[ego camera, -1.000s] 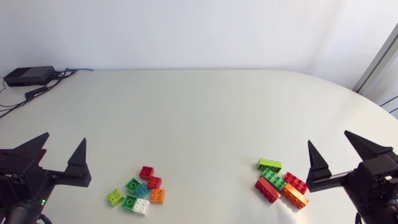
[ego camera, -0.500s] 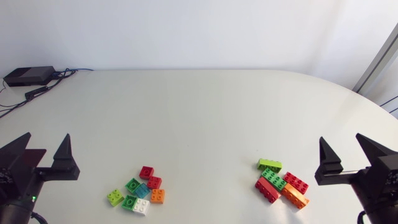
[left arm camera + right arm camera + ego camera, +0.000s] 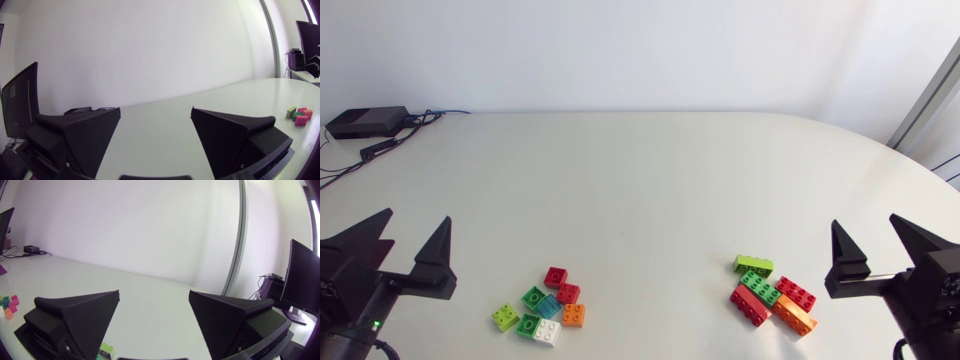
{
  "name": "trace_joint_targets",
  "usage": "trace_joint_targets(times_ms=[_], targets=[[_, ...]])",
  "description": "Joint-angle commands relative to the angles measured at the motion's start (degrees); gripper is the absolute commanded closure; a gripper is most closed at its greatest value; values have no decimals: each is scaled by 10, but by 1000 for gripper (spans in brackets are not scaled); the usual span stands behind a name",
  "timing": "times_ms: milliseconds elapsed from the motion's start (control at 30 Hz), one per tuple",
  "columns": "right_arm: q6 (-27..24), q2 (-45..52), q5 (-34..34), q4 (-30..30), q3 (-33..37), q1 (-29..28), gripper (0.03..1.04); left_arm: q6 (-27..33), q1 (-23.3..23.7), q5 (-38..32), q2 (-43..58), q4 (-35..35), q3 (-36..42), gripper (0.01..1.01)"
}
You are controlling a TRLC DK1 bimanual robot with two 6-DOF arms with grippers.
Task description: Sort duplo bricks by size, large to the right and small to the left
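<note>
Several small square bricks lie clustered at the front left: red, green, light blue, orange, lime and white. Several long bricks form a pile at the front right: lime, green, two red, orange. My left gripper hangs open and empty, left of the small cluster. Open and empty too, my right gripper hangs right of the long pile. In the left wrist view, the long bricks lie far off beside the open gripper. The right wrist view has the small bricks far off and a lime brick below the gripper.
A black box with cables sits at the table's far left corner. The white tabletop stretches bare between and behind the two brick groups.
My left gripper drew back to the left, then came a little way right again. My right gripper pulled back to the right, away from the long bricks. The bricks stayed put.
</note>
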Motion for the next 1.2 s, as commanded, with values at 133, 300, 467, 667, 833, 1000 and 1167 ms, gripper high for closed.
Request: trace_joint_targets(times_ms=[133,300,467,667,833,1000,1167], targets=[[15,-4,10,-9,-23,-3,66,-40,45,26,-6,-16,-13,44],[15,-4,10,-9,-23,-2,66,-36,46,26,-7,-16,-13,44],[18,-3,10,-10,-23,1,66,-63,35,26,-7,-16,-13,44],[53,-3,10,-9,-23,14,66,-66,17,26,-7,-16,-13,44],[108,-3,10,-10,-23,16,66,-65,-6,26,-7,-16,-13,44],[108,-3,10,-10,-23,17,66,-63,-5,26,-7,-16,-13,44],[185,-3,9,-10,-23,27,66,-63,-5,26,-7,-17,-13,44]])
